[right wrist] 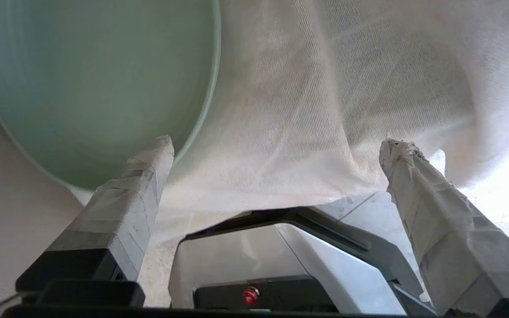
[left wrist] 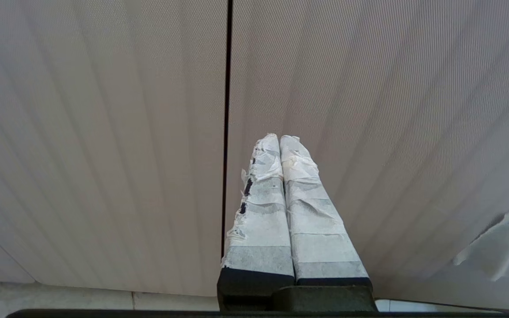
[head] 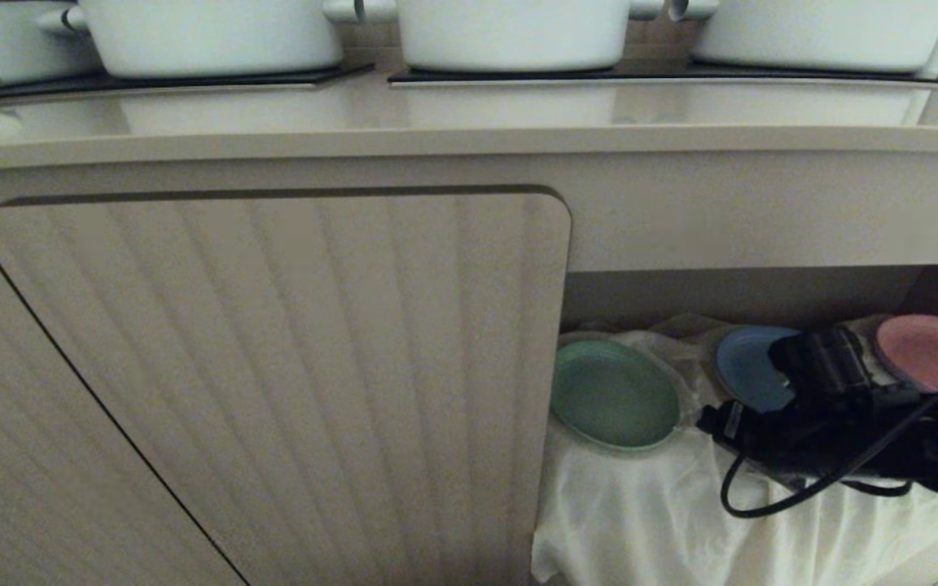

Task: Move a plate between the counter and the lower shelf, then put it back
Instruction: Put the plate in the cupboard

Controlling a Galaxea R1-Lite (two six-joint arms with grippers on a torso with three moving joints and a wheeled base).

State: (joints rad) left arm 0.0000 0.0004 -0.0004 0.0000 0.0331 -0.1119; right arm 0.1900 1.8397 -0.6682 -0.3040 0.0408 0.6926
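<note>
right gripper [right wrist: 276,145] spread beside plate [head: 614,395] rim.

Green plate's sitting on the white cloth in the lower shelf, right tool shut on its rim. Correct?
Not quite. The plate does lie on the white cloth in the lower shelf, but the right tool is open and holds nothing: in the right wrist view its fingers stand wide apart.

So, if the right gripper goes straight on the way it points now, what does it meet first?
Probably the wrinkly white cloth between the open right gripper fingertips; the round mint-green plastic plate lies just beside that line.
</note>
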